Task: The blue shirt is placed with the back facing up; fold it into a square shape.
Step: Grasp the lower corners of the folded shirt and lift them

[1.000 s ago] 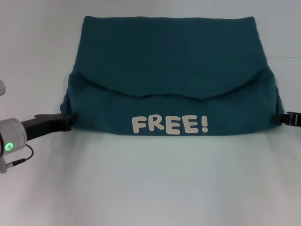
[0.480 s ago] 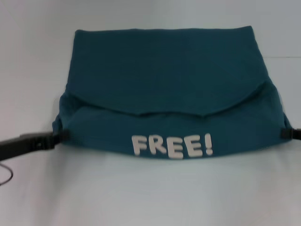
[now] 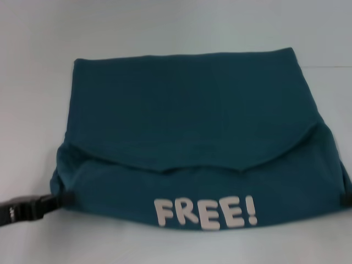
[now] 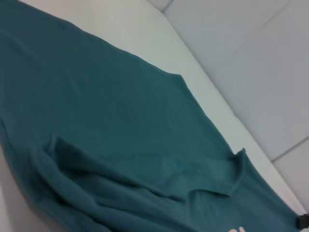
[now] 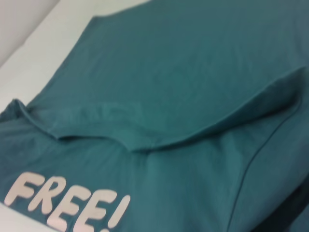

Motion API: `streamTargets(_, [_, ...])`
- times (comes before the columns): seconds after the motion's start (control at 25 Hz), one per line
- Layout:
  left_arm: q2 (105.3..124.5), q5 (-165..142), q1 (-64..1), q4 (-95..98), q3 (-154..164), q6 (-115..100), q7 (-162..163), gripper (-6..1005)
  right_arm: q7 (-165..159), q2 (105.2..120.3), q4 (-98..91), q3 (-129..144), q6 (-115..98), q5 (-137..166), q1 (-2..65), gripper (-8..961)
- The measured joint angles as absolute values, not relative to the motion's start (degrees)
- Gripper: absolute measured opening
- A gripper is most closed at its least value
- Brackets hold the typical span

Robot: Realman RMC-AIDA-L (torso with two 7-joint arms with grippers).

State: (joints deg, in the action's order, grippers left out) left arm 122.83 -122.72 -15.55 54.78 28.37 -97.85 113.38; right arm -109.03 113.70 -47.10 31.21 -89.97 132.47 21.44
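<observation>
The blue shirt [image 3: 187,121] lies on the white table [image 3: 176,250], its near part folded back so the white "FREE!" lettering [image 3: 204,213] faces up along the near edge. My left gripper [image 3: 64,198] is shut on the shirt's near left corner. At the picture's right edge, my right gripper [image 3: 346,199] barely shows at the near right corner, which is drawn taut toward it. In the left wrist view, the blue shirt [image 4: 120,121] fills the picture with a curved fold. The blue shirt [image 5: 183,72] in the right wrist view shows the lettering [image 5: 63,200].
White table surface surrounds the shirt, with a bare strip between the shirt's near edge and me. Behind the table stands a pale wall [image 4: 251,63].
Both grippers have drawn back toward me, dragging the shirt's folded near edge along. The whole shirt has slid nearer, and the left arm's body has left the picture.
</observation>
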Motion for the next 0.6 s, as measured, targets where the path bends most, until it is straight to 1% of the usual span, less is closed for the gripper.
streamTargets(0.28, [122.68, -125.56, -14.30, 54.90, 26.41, -104.96, 112.33, 45, -106.23, 114.21, -49.00, 30.88, -96.67, 135.50, 18.84, 40])
streamTargets(0.6, [121.85, -128.18, -14.36, 55.20, 24.44, -111.26, 112.23, 49, -105.07, 113.89, -49.10, 30.54, -101.86, 136.70, 16.94, 41])
